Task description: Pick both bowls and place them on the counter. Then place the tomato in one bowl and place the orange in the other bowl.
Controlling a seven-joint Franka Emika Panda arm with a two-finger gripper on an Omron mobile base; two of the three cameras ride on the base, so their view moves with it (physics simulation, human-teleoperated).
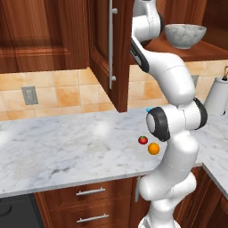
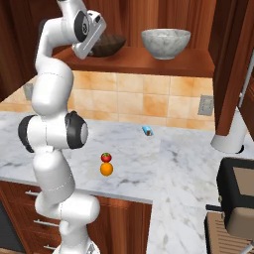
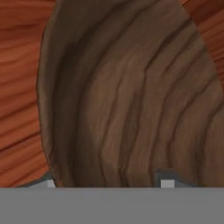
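Note:
The wide dark brown wood-grain bowl [image 3: 131, 96] looms very close in the hand view. My gripper [image 3: 106, 181] is open across its rim: one fingertip [image 3: 46, 182] sits outside the rim, the other inside the bowl. In the right base view the hand [image 2: 89, 32] reaches to the wooden bowl [image 2: 111, 44] on the reddish-brown shelf [image 2: 149, 62]. The grey-white marbled bowl [image 2: 165, 42] [image 1: 185, 34] stands further right on that shelf. On the marble counter [image 1: 67, 147] lie the tomato [image 1: 142, 140] [image 2: 106, 158] and, touching or nearly touching it, the orange [image 1: 153, 148] [image 2: 106, 169].
An open cabinet door [image 1: 109, 53] hangs left of the shelf. A small blue object [image 2: 148, 130] lies near the backsplash. A paper towel roll [image 1: 217, 95] stands at the right corner, and a dark coffee machine sits on the right side of the counter.

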